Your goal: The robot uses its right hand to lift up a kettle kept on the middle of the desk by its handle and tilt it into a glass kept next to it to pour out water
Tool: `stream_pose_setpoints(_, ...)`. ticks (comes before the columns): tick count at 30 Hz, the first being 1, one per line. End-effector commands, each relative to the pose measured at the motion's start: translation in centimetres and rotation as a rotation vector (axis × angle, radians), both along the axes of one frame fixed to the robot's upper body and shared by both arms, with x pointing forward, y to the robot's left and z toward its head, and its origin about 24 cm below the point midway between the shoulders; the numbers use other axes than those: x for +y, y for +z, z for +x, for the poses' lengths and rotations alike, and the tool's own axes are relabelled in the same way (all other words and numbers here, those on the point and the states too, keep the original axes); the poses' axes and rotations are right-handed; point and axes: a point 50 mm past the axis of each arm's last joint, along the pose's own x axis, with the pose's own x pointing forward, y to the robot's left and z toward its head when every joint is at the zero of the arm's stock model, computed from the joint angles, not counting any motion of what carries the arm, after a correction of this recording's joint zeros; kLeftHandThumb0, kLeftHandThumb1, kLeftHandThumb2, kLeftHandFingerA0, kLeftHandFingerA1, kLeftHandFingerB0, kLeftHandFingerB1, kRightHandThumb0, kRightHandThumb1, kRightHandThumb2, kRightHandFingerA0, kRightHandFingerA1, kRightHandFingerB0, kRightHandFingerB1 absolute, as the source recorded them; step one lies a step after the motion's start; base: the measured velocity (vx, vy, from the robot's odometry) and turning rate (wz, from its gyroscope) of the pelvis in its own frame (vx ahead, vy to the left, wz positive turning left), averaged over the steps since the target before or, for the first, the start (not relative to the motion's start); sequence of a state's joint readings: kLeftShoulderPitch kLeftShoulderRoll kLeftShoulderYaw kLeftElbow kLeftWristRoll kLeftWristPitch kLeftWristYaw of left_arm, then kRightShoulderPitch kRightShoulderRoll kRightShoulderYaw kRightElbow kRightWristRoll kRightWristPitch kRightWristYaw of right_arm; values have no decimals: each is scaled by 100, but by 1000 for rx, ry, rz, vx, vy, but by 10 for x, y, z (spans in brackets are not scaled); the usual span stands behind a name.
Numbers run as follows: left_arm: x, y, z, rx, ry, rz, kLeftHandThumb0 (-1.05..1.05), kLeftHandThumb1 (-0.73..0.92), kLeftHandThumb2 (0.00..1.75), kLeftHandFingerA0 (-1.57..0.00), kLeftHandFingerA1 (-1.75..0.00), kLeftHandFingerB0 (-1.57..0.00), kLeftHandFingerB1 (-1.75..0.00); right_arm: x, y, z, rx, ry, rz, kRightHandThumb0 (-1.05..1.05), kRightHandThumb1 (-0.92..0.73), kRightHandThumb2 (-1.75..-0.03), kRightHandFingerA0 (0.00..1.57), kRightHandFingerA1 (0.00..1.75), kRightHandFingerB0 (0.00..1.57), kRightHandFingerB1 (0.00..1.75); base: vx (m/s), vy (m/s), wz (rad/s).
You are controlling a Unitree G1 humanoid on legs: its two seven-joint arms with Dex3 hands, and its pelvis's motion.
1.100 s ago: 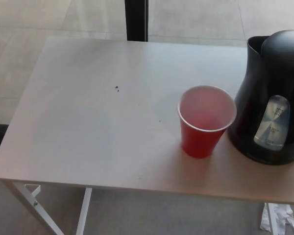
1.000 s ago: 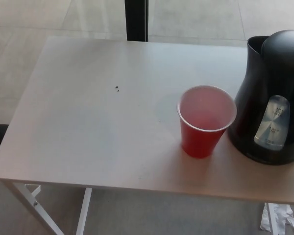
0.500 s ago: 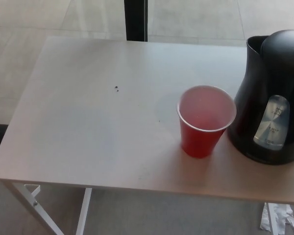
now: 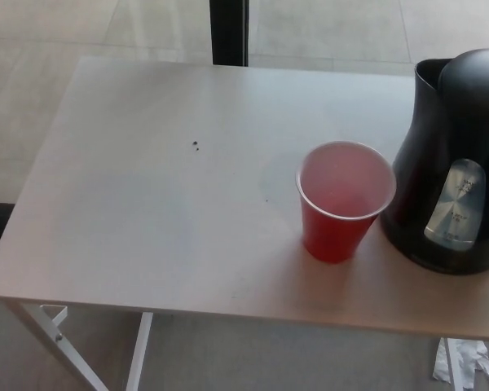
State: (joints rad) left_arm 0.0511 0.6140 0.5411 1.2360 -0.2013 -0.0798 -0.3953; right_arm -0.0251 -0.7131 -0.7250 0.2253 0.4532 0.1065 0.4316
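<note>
A wide bare stretch of the pale surface (image 4: 147, 204) is lying open to the left of the cup, reaching to the near, far and left edges. One black electric kettle (image 4: 456, 163) is standing upright at the right edge of the picture, partly cut off by the frame. One red plastic cup (image 4: 342, 204) is standing upright just beside it, on its left. Neither hand is showing, so the state of the fingers cannot be told.
</note>
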Motion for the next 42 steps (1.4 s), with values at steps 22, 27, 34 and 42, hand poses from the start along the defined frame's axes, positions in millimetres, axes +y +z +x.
stream_pose_setpoints(22, 2, 5, 9, -34, -28, 18, -74, 79, 63, -46, -63, -32, -57, 75, -49, 59, 372, 270, -202, -86, -51, -84, 0, 15, 0, 0, 0, 0, 0)
stream_pose_setpoints(27, 2, 6, 9, -24, -59, 29, -76, 79, 64, -43, -58, -30, -53, 72, -54, 61, 369, 252, -191, -83, -50, -82, 0, 15, 0, 2, 0, 0, 0)
stream_pose_setpoints(34, 0, 4, 8, -19, -51, 27, -77, 79, 63, -48, -62, -32, -56, 70, -55, 64, 371, 213, -156, -74, -46, -85, 0, 25, 3, 19, 0, 0, 0)
stream_pose_setpoints(42, -2, 0, 5, -19, -43, 16, -74, 80, 64, -48, -61, -32, -55, 76, -53, 69, 340, 167, -75, -35, -39, -96, 2, 51, 0, 48, 0, 0, 0)
